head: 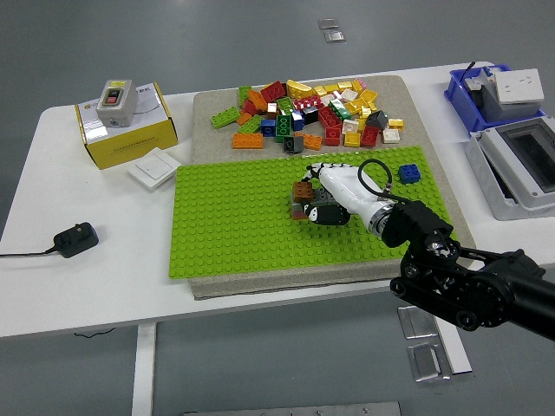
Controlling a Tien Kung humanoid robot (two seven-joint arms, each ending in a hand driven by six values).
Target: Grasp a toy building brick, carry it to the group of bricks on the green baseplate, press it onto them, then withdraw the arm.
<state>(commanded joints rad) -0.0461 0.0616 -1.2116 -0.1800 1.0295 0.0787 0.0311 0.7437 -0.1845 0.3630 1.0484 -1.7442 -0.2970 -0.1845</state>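
Observation:
The green baseplate point(234, 225) lies on a beige mat in the middle of the table. Near its centre stands a small group of bricks point(302, 196), brown-orange on top. My right hand point(323, 186), white with a black arm coming from the lower right, rests on the group's right side. Its fingers curl down over a dark brick point(332, 215) that sits against the group. A loose pile of coloured bricks point(312, 113) lies on the mat behind the baseplate. A single blue brick point(409, 173) sits on the baseplate's far right corner. My left arm is out of view.
A yellow box with a switch unit point(126, 126) and a white switch plate point(154, 167) sit at the back left. A black power adapter point(76, 238) lies at the left. A blue bin point(494, 91) and a grey enclosure point(520, 165) stand at the right edge.

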